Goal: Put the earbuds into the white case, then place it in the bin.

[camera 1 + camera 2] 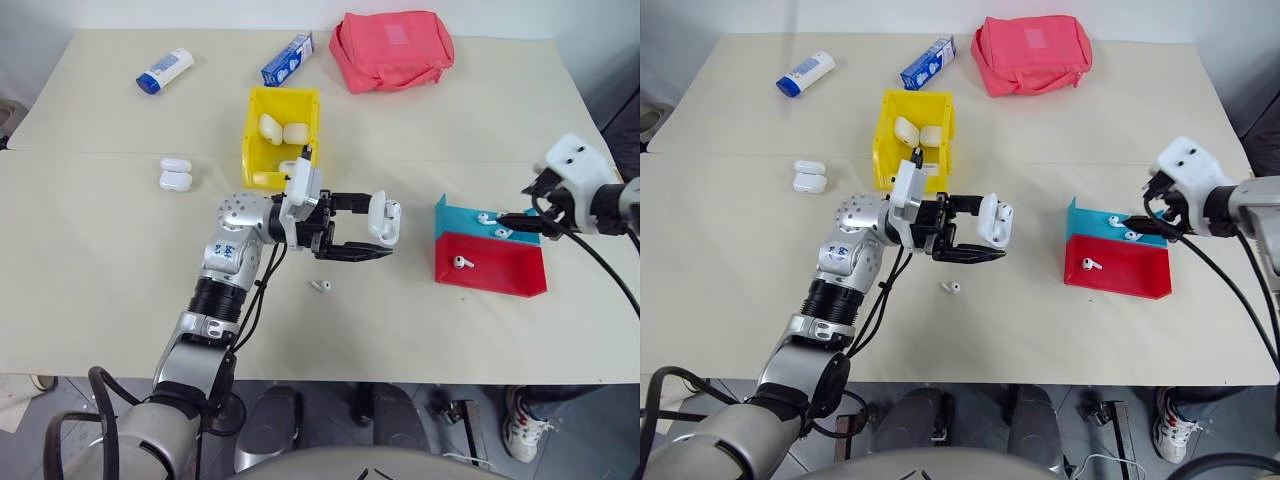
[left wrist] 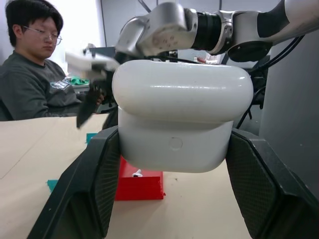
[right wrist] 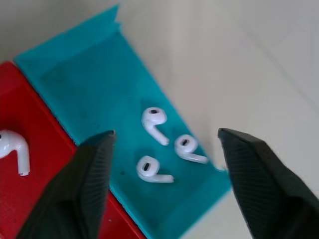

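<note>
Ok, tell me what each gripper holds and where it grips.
The left gripper clamps the white case by the two sides of its lower body, lid open. The right gripper holds nothing, open above the earbuds.

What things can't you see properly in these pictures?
- Open white case in the left pincer: its inside is too small to tell in the eye views, and faces away in the left wrist view.
- Bin: the left arm covers its near end.
- Blue and white box: print too small to read.
</note>
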You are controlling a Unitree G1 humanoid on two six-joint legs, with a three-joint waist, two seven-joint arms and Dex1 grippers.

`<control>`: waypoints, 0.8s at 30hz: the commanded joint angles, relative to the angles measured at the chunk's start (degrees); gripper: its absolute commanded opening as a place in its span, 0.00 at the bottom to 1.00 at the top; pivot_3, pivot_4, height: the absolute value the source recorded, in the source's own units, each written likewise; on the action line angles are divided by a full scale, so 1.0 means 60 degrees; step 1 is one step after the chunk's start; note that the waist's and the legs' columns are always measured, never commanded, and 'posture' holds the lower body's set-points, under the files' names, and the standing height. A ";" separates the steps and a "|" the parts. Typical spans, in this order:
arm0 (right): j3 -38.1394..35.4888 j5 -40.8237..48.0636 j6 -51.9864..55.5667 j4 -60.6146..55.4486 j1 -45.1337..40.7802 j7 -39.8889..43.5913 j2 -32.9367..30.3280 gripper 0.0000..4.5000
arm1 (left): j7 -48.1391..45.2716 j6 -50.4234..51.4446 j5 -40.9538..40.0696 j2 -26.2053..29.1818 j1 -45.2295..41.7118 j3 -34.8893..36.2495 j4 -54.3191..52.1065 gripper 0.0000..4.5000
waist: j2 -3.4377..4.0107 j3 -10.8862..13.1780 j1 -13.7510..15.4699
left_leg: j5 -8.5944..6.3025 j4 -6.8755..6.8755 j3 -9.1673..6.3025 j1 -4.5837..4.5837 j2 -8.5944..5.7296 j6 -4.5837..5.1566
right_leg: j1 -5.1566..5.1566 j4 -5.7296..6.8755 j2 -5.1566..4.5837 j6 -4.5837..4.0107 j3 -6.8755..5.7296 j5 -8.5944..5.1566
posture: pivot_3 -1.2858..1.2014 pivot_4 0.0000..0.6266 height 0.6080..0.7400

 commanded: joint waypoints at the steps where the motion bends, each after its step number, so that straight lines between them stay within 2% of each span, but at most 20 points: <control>1: 0.0292 -0.0889 -0.0768 0.0950 -0.0723 0.0483 0.0189 0.80 | 0.0072 -0.0012 -0.0252 0.0011 0.0023 -0.0049 -0.0449 0.62 | 0.0000 0.0000 -0.0016 | 0.0003 0.0004 0.0004 0.0001 0.0000 -0.0002 | 0.0002 0.0000 0.0000 0.0003 0.0002 0.0007 | 0.52 0.24 1.00; 6: 0.0652 -0.1718 -0.1657 0.2258 -0.1596 0.1000 0.0725 0.80 | 0.0129 -0.0001 -0.0278 0.0026 0.0079 -0.0081 -0.0543 0.62 | 0.0002 -0.0001 -0.0119 | 0.0010 0.0003 0.0006 0.0007 0.0004 -0.0013 | 0.0002 0.0003 0.0005 0.0002 0.0003 0.0010 | 0.52 0.24 1.00; 9: 0.0769 -0.2142 -0.2154 0.3095 -0.2157 0.1223 0.1085 0.68 | 0.0179 -0.0003 -0.0279 0.0039 0.0090 -0.0088 -0.0567 0.62 | 0.0004 -0.0002 -0.0213 | 0.0010 0.0002 0.0008 0.0005 0.0002 -0.0013 | 0.0002 0.0003 0.0004 0.0003 0.0005 0.0010 | 0.52 0.24 1.00; 17: 0.0966 -0.2940 -0.3255 0.4819 -0.3162 0.1963 0.1826 0.68 | 0.0318 0.0014 -0.0282 0.0088 0.0112 -0.0083 -0.0612 0.62 | 0.0005 -0.0003 -0.0219 | 0.0015 0.0001 0.0017 0.0011 0.0006 -0.0022 | 0.0003 0.0004 0.0011 0.0003 0.0010 0.0010 | 0.52 0.24 1.00; 24: 0.1040 -0.3609 -0.4077 0.6297 -0.3750 0.2057 0.2392 0.68 | 0.0379 0.0039 -0.0301 0.0147 0.0105 -0.0095 -0.0635 0.62 | 0.0008 -0.0004 -0.0243 | 0.0018 0.0000 0.0029 0.0017 0.0006 -0.0027 | 0.0003 0.0010 0.0013 0.0004 0.0019 0.0011 | 0.52 0.24 1.00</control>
